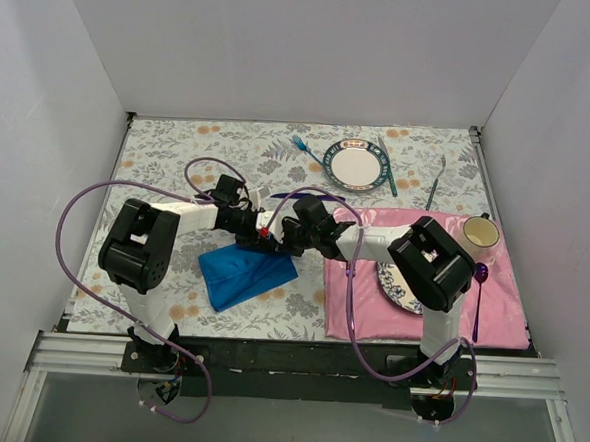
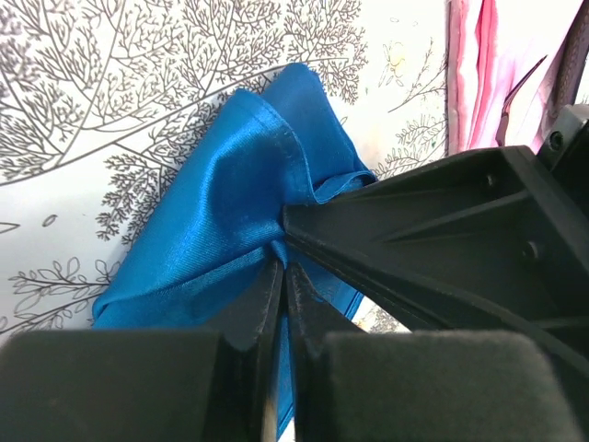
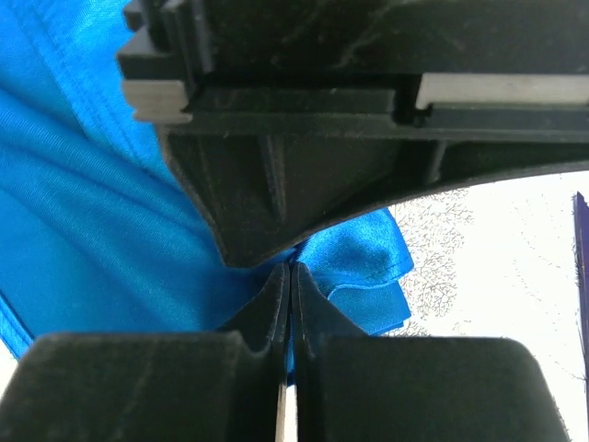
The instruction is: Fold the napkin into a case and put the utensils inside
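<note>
The bright blue napkin (image 1: 247, 274) lies folded and bunched on the floral tablecloth, in front of both arms. My left gripper (image 1: 258, 237) and right gripper (image 1: 279, 242) meet tip to tip at its far edge. In the left wrist view the left gripper (image 2: 283, 269) is shut on a pinch of the napkin (image 2: 221, 203). In the right wrist view the right gripper (image 3: 290, 273) is shut on the napkin (image 3: 92, 230) at the same spot. The light-blue fork (image 1: 304, 147) lies left of the far plate. The dark purple knife (image 1: 312, 195) lies just behind the grippers.
A teal-rimmed plate (image 1: 356, 166) with a teal knife (image 1: 386, 168) stands at the back. The pink placemat (image 1: 501, 294) at right holds a second plate (image 1: 399, 288), a cup (image 1: 482, 232) and a magenta utensil (image 1: 479, 292). A dark utensil (image 1: 436, 184) lies far right.
</note>
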